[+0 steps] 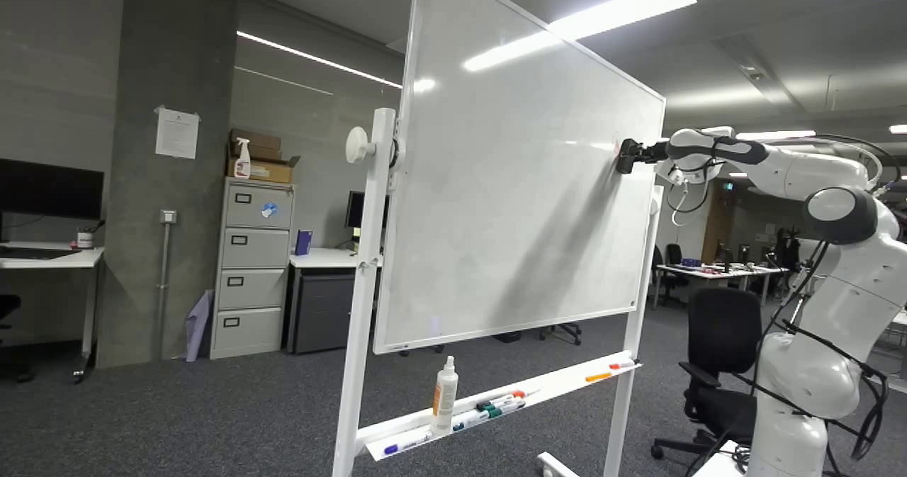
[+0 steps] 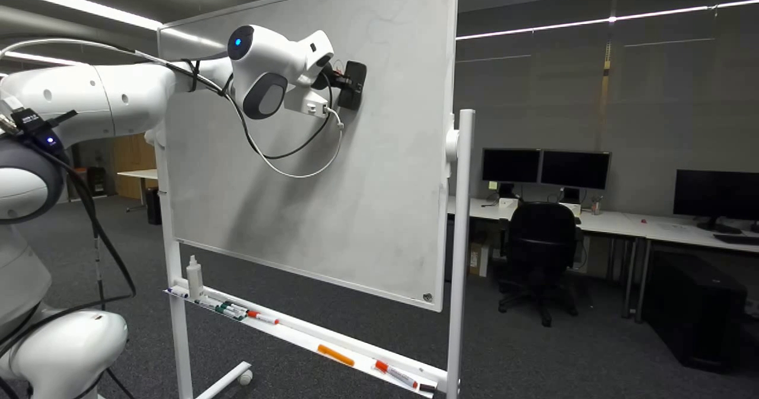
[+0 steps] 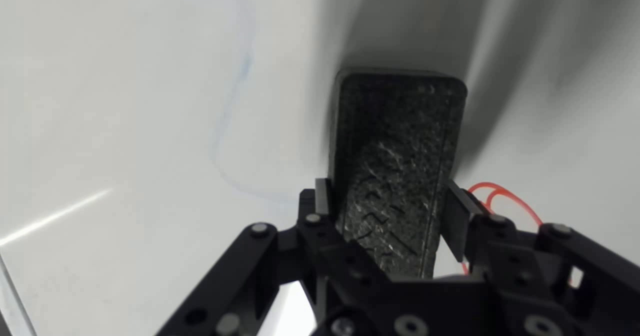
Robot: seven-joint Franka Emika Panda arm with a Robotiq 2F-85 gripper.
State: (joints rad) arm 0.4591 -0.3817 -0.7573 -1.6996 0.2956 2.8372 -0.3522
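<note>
Spray bottle (image 1: pixel 242 164), cardboard boxes (image 1: pixel 271 172) atop filing cabinet (image 1: pixel 255 282); chair (image 2: pixel 542 233) at desk (image 2: pixel 616 222).

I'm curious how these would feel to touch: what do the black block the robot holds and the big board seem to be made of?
Black block: possibly plastic or dense foam, mostly dull; its face looks speckled and scuffed.
Board: smooth, glossy white coating, as it mirrors the ceiling light; perhaps enamel or paint. Its core doesn't show.
</note>
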